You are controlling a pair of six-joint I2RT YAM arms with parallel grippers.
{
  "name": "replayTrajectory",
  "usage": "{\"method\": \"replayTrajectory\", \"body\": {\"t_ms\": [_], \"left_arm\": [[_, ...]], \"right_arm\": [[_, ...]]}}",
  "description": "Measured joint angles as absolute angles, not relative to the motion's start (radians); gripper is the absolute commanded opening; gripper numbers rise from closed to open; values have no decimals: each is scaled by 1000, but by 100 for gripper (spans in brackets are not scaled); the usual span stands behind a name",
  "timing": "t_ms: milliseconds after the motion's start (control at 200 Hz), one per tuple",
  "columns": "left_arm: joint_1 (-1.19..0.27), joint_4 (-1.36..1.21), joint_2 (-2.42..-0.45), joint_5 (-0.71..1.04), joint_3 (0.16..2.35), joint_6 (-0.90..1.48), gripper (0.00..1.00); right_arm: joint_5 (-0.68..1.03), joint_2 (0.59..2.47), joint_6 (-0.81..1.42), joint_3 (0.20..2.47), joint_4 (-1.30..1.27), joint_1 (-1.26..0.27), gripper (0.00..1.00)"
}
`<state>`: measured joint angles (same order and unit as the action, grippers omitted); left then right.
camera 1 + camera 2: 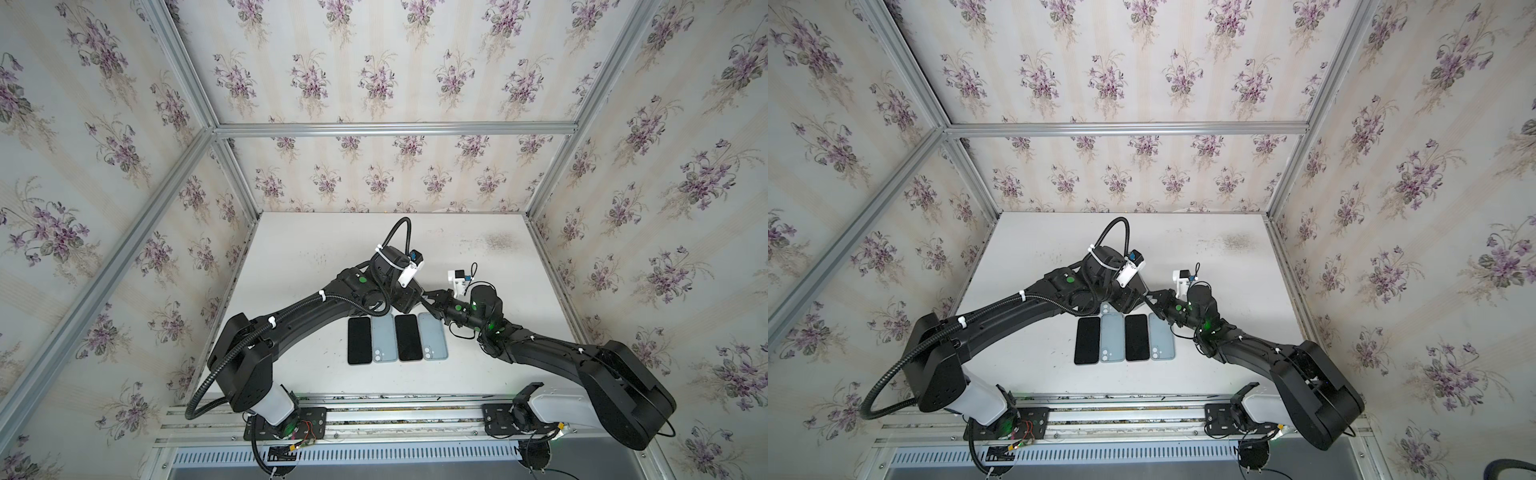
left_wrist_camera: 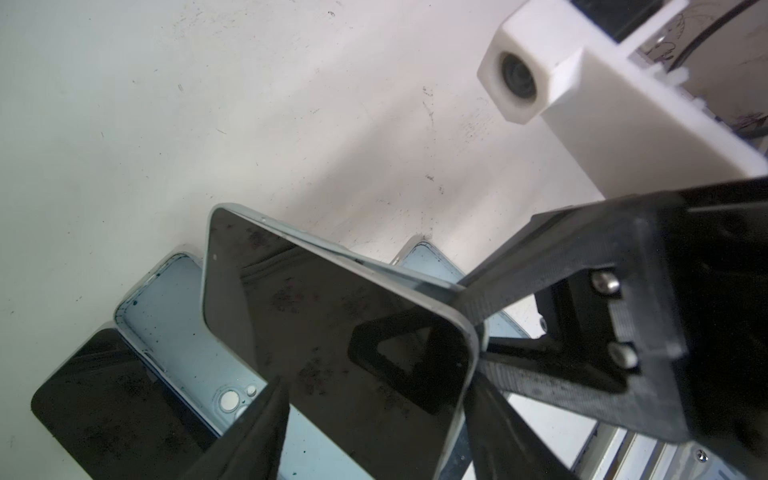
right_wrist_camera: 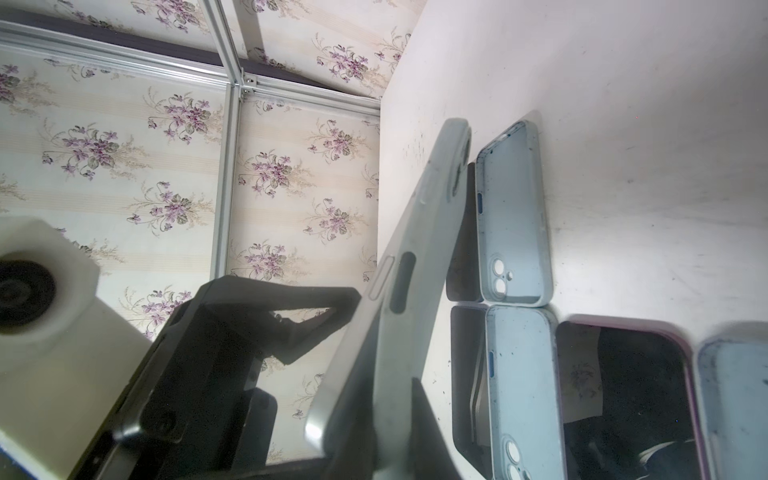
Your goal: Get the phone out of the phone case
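Note:
Above the table's middle both grippers meet on one phone (image 2: 332, 332) with a black screen, sitting in a pale grey-blue phone case (image 3: 432, 232). The phone's silver side (image 3: 376, 282) has come away from the case wall at the near end. My right gripper (image 3: 395, 428) is shut on the case wall, with one finger between phone and case. My left gripper (image 2: 374, 440) straddles the phone on its screen side, and its fingers (image 2: 266, 428) are closing on the phone's edges. In both top views the arms hide most of the held phone.
On the white table (image 1: 291, 257), just in front of the grippers, lies a row of two black phones (image 1: 359, 340) (image 1: 408, 337) and two empty blue cases (image 1: 383, 338) (image 1: 433, 336). Another empty case (image 3: 513, 216) lies behind that row. Wallpapered walls enclose the table.

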<state>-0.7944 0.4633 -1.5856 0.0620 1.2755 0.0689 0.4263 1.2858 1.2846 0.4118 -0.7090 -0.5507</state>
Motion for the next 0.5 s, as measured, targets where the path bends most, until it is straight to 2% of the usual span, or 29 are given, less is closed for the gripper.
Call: {"method": "replayTrajectory", "body": {"t_ms": [505], "left_arm": [[-803,485,-1604,-15,1296,73,38]], "right_arm": [[418,1286,1286,412,-703,-551,0]]}}
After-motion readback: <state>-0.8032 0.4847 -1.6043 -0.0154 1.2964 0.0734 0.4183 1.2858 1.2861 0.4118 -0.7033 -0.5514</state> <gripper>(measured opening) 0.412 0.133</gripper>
